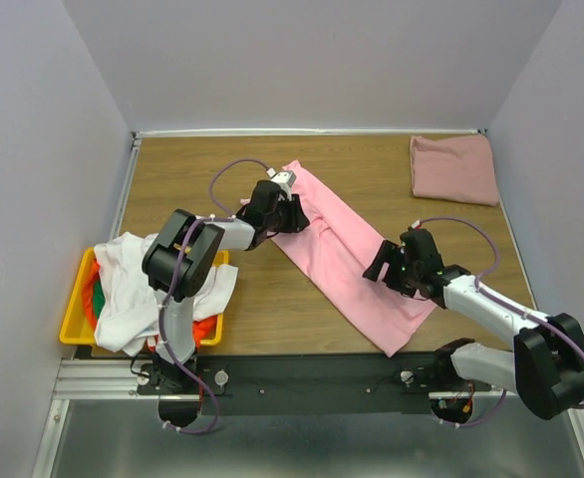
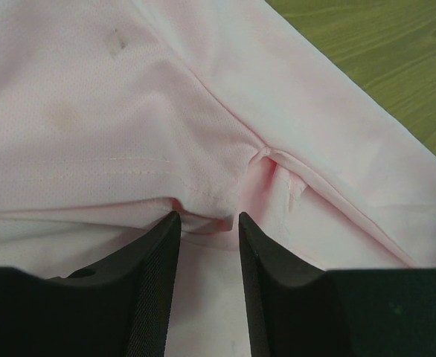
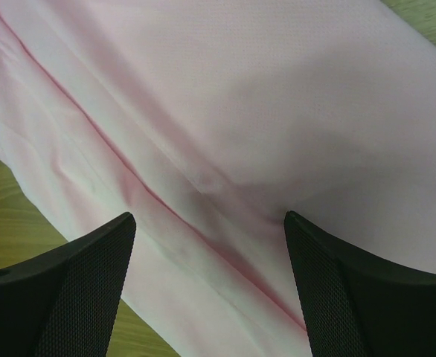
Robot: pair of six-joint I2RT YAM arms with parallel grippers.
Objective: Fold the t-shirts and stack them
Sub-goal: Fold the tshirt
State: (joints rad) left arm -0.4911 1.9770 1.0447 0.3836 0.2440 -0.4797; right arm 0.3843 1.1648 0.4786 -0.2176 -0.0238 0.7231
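Note:
The bright pink t-shirt (image 1: 337, 249) lies as a long diagonal band across the middle of the table. My left gripper (image 1: 294, 217) rests on its far upper end. In the left wrist view the jaws (image 2: 208, 217) stand narrowly apart, with a small ridge of pink cloth (image 2: 129, 111) between the tips. My right gripper (image 1: 392, 261) is on the band's lower part. It is wide open (image 3: 207, 217), straddling a lengthwise crease in the cloth (image 3: 277, 97). The dusty rose t-shirt (image 1: 454, 169) lies folded at the back right.
A yellow bin (image 1: 73, 324) at the near left holds a white tee (image 1: 133, 279), an orange one (image 1: 207, 329) and a green one (image 1: 98, 294), the white spilling over the rim. Grey walls surround the wooden table (image 1: 192, 179).

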